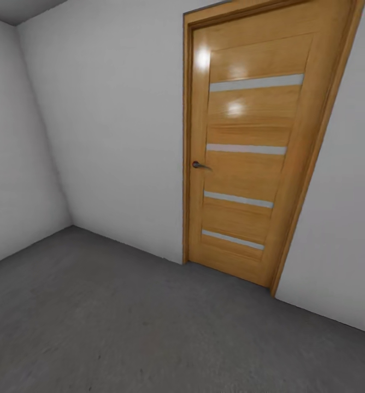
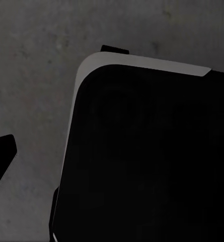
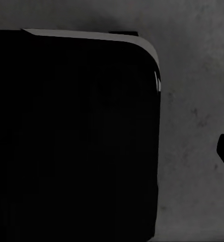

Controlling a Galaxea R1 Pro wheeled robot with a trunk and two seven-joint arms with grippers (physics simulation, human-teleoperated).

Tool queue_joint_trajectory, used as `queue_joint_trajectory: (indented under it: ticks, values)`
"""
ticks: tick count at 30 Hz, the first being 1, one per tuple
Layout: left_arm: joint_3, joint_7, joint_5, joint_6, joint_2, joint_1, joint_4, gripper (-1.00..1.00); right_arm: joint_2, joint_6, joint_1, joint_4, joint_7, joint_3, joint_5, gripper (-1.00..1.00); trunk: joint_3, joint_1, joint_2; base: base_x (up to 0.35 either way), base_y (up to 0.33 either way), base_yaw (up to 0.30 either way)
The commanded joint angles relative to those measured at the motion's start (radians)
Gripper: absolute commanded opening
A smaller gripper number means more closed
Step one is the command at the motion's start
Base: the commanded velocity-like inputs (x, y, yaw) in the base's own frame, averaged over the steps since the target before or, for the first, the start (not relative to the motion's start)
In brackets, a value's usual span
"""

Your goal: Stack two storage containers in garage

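Robot faces a wooden slatted door set in a pale grey wall; the dark grey floor runs from the door's foot toward the camera. This looks like the garage. Neither storage container can be located from these pictures, so where they are cannot be told, and the stack appears not yet made. Judged progress: in transit, both carries possibly still ahead.

Head view gives door and walls. Wrist views instead look down on concrete beside a black rounded body, likely the robot's own base. State of the jaws on both arms: cannot tell.
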Motion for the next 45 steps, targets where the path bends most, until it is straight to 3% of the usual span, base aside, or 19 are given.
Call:
queue_joint_trajectory:
  ticks: [1,12,29,45]
  values:
    - [0.000,0.001,0.004,-0.002,0.000,0.000,0.000,1.00,0.000,-0.005,0.000,0.001,0.000,-0.001,0.001,1.00,-0.001,0.000,0.000,0.000,0.000,-0.133]
    - [-0.001,-0.001,0.003,-0.002,0.001,0.000,0.000,1.00,-0.004,-0.003,0.000,0.001,0.000,0.010,0.007,1.00,-0.001,0.000,0.000,0.023,0.000,-0.033]
    - [-0.004,-0.002,0.005,0.005,0.002,0.000,0.001,1.00,0.000,-0.005,0.000,0.001,0.000,0.008,0.007,1.00,-0.001,0.000,0.000,0.301,0.000,-0.010]
    - [-0.004,-0.002,0.005,0.003,0.003,0.000,0.001,1.00,0.002,-0.005,0.000,0.001,0.000,0.009,0.008,1.00,-0.001,0.000,0.000,0.320,0.000,-0.227]
